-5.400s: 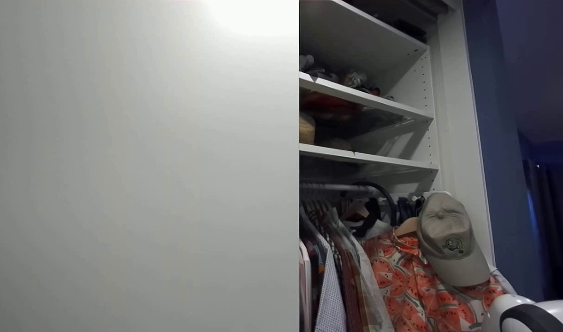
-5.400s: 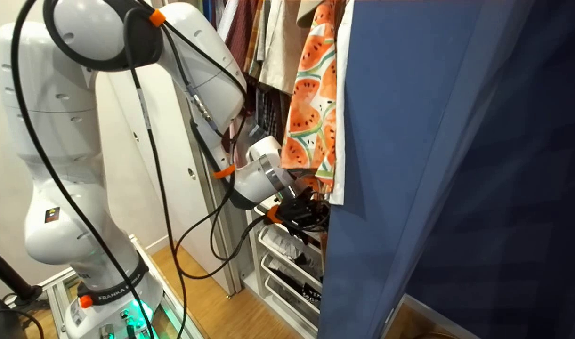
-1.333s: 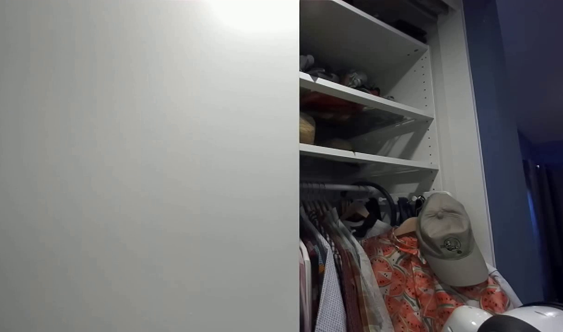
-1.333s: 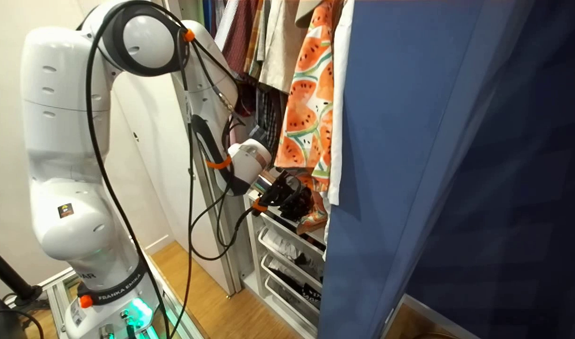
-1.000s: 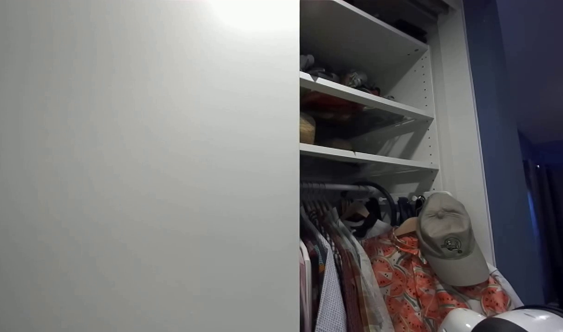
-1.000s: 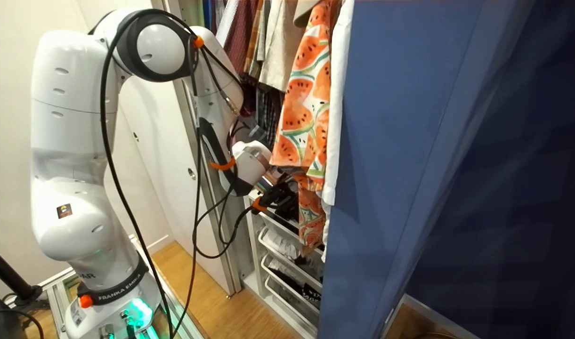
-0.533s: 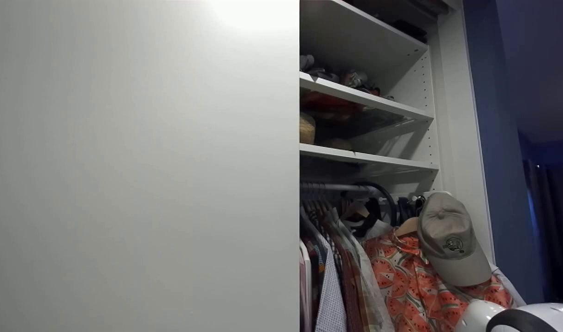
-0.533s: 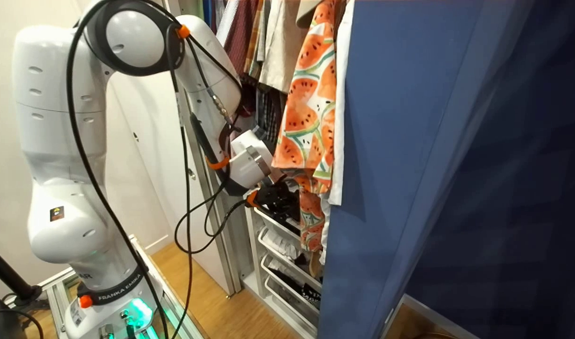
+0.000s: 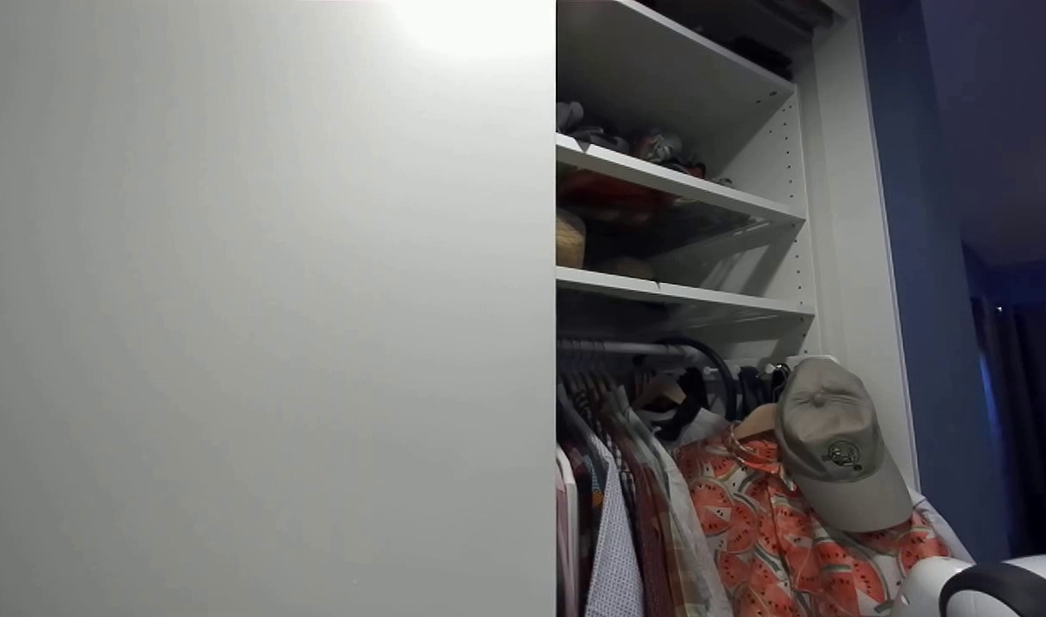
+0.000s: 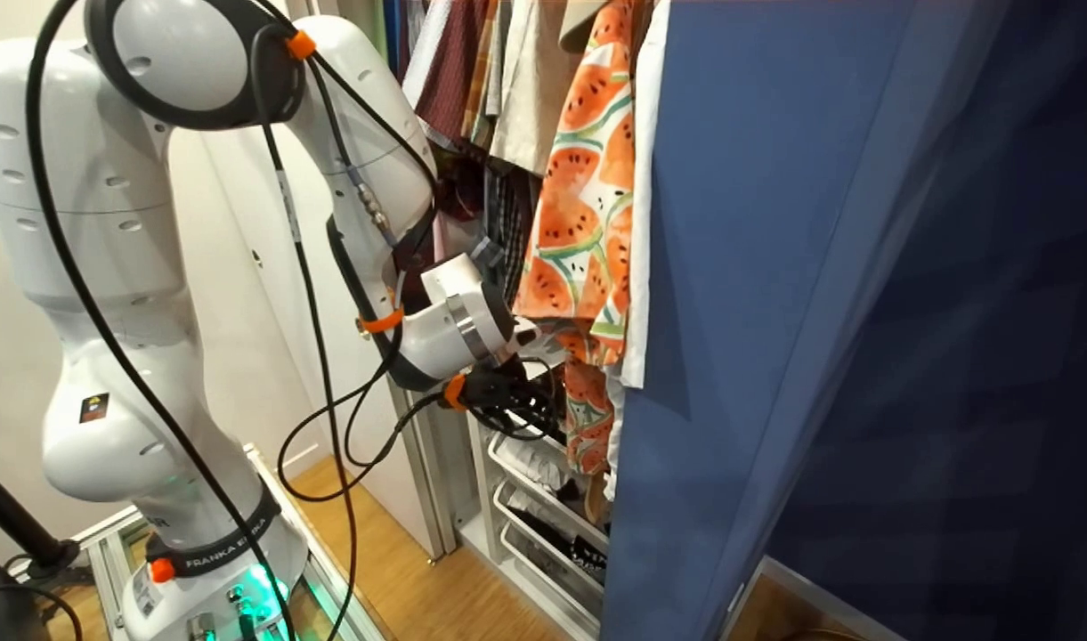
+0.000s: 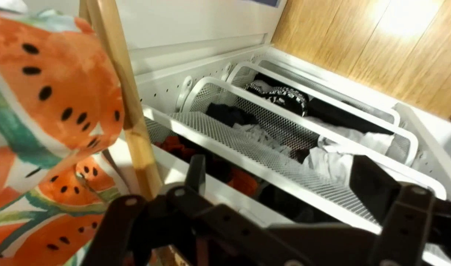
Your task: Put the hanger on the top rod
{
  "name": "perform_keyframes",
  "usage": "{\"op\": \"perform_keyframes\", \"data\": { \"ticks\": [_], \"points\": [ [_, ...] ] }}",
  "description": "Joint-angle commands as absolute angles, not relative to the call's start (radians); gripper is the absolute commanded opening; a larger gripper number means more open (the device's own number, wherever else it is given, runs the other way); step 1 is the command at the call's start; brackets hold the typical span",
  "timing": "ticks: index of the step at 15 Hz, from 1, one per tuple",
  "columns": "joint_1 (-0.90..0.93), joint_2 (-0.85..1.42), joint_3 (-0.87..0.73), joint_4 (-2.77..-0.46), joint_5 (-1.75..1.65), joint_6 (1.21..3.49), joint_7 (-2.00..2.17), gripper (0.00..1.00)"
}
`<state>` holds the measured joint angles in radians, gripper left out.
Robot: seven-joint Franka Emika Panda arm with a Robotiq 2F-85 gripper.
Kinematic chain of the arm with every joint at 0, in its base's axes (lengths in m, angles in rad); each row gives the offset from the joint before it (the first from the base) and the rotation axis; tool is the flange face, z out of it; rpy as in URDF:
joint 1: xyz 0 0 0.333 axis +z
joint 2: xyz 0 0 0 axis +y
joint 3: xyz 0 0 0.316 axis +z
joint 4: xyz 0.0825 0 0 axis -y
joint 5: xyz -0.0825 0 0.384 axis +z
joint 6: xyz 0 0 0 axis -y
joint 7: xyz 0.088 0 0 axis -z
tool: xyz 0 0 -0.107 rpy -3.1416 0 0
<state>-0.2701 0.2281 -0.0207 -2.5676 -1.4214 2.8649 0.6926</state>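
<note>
The hanger (image 9: 756,422) shows as a bit of wood at the collar of the watermelon-print shirt (image 9: 745,497). A khaki cap (image 9: 839,454) covers its hook, so what it hangs from is hidden. The shirt also shows in an exterior view (image 10: 574,196). The top rod (image 9: 617,347) runs under the lowest shelf and looks pale grey here. Matching watermelon cloth (image 10: 589,409) hangs lower, with a wooden bar (image 11: 125,92) beside it in the wrist view. My gripper (image 10: 534,392) is left of this cloth, apart from it. Its fingers (image 11: 282,181) are spread with nothing between them.
Several garments (image 9: 625,497) hang along the rod. White mesh drawers (image 11: 269,155) with clothes stand below. A blue panel (image 10: 748,223) rises right of the shirt, and a white door (image 10: 267,267) is behind the arm. Cables (image 10: 320,312) loop from the arm.
My gripper has drawn back left, away from the hanging clothes. The lower watermelon cloth, tilted beside the gripper 1.3 seconds ago, now hangs straight down. The shirt and cap have shifted slightly.
</note>
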Motion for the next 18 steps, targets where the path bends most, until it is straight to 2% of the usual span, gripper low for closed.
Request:
{"op": "perform_keyframes", "data": {
  "ticks": [1,5,12,13,15,16,17,18],
  "points": [
    [-0.280,0.211,-0.047,-2.601,-1.463,2.785,0.607,1.00],
    [-0.298,0.249,-0.106,-2.535,-1.572,2.729,0.603,1.00],
    [-0.382,0.371,-0.172,-2.404,-1.638,2.855,0.575,1.00],
    [-0.391,0.390,-0.172,-2.385,-1.642,2.877,0.585,0.99],
    [-0.394,0.423,-0.164,-2.343,-1.669,2.926,0.625,0.86],
    [-0.381,0.422,-0.158,-2.327,-1.696,2.924,0.656,0.84],
    [-0.375,0.419,-0.154,-2.313,-1.718,2.927,0.681,0.82],
    [-0.372,0.411,-0.149,-2.305,-1.735,2.929,0.700,0.87]
  ]
}}
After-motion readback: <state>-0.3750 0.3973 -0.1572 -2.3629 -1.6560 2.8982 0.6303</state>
